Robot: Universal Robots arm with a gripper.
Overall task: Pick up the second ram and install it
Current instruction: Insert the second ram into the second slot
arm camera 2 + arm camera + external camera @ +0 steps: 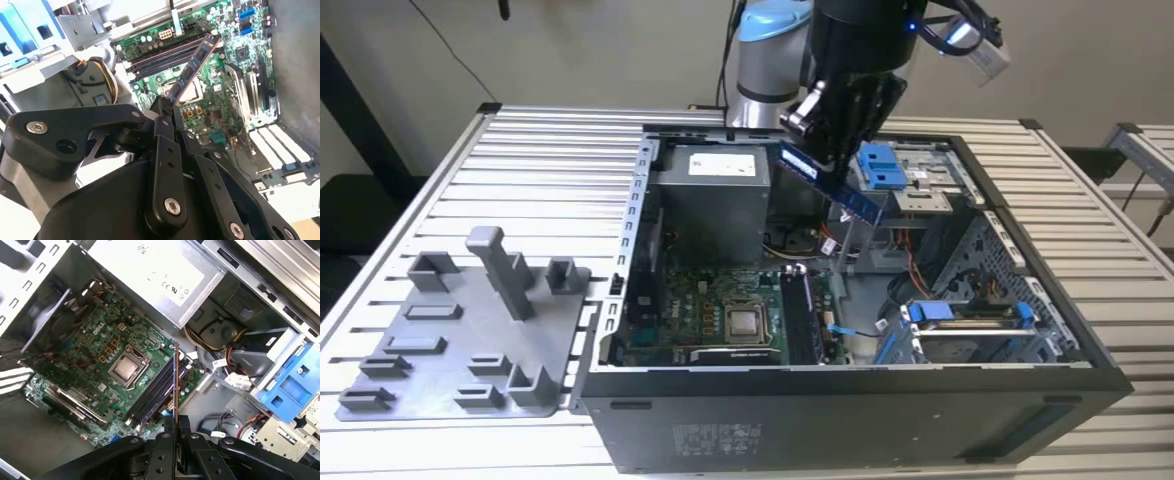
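Observation:
My gripper (817, 142) hangs above the open computer case (854, 385), shut on the second ram (854, 198), a long thin dark stick that slants down toward the exterior view's right. In the second wrist view the ram (192, 67) sticks out from the fingers (161, 117) over the motherboard. Seen edge-on in the first wrist view, the ram (176, 390) lies clearly out of line with the long black memory slots (155, 390) below it and well above them. The same slots (801, 315) sit beside the processor socket (744, 322).
A gray plastic tray (454, 335) with upright posts lies on the slatted table at the exterior view's left. Inside the case are the power supply (714, 195), blue drive caddies (881, 165), cables and a card (240, 95). The case walls surround the board.

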